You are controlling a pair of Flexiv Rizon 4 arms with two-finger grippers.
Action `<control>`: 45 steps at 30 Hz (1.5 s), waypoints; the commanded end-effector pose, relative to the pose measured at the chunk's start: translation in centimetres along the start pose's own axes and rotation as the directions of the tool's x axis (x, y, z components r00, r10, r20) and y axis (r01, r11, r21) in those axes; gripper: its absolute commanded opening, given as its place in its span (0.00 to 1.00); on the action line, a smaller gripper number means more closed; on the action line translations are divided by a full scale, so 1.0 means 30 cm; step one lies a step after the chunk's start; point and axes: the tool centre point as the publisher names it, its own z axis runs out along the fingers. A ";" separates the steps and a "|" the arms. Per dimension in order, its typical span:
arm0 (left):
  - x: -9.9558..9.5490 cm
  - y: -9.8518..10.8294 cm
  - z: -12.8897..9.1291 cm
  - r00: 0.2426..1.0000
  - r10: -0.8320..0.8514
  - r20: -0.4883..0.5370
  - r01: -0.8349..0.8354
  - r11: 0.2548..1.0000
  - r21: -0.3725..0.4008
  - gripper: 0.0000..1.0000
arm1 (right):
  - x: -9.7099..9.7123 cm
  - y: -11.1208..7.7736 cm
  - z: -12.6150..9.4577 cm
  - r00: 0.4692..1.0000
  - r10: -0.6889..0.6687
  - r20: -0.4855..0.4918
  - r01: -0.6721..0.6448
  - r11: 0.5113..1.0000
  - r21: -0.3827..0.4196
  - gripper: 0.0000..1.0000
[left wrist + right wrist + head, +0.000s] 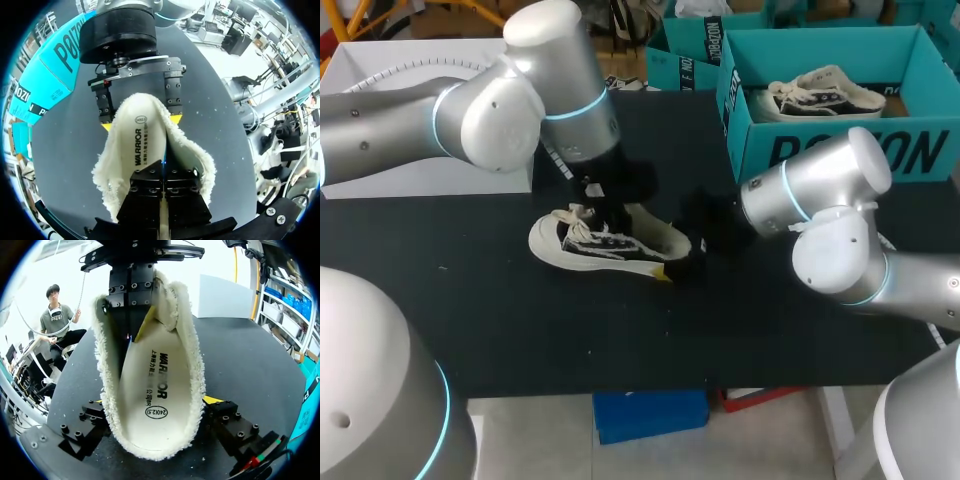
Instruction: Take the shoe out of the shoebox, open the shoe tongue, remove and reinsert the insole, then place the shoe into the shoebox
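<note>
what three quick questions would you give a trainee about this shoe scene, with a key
1. True or false: the shoe on the table has its insole inside.
2. The jaws of the right arm stand: A, on either side of the shoe's heel; B, at its toe; C, inside the shoebox.
3. How many shoes lie in that shoebox?
Key: 1 true; 2 A; 3 one, the second shoe.
</note>
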 end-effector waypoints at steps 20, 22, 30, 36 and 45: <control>0.013 -0.004 -0.049 1.000 -0.003 0.023 0.002 0.999 0.038 0.00 | 0.002 0.003 0.021 1.000 0.001 0.001 -0.001 1.000 0.002 0.00; 0.012 -0.004 -0.059 1.000 -0.004 0.028 0.002 0.999 0.046 0.00 | 0.002 0.003 0.021 1.000 0.001 0.001 -0.001 1.000 0.002 0.00; 0.013 -0.010 -0.075 0.999 -0.001 0.039 -0.001 0.998 0.055 0.00 | 0.002 0.003 0.021 1.000 0.001 0.001 -0.001 1.000 0.002 0.00; 0.015 -0.013 -0.070 0.999 0.000 0.036 -0.002 0.999 0.054 0.00 | 0.002 0.003 0.021 1.000 0.001 0.001 -0.001 1.000 0.002 0.00; 0.033 0.024 -0.076 0.999 -0.019 0.042 0.017 0.998 0.057 0.00 | 0.002 0.003 0.021 1.000 0.001 0.001 -0.001 1.000 0.002 0.00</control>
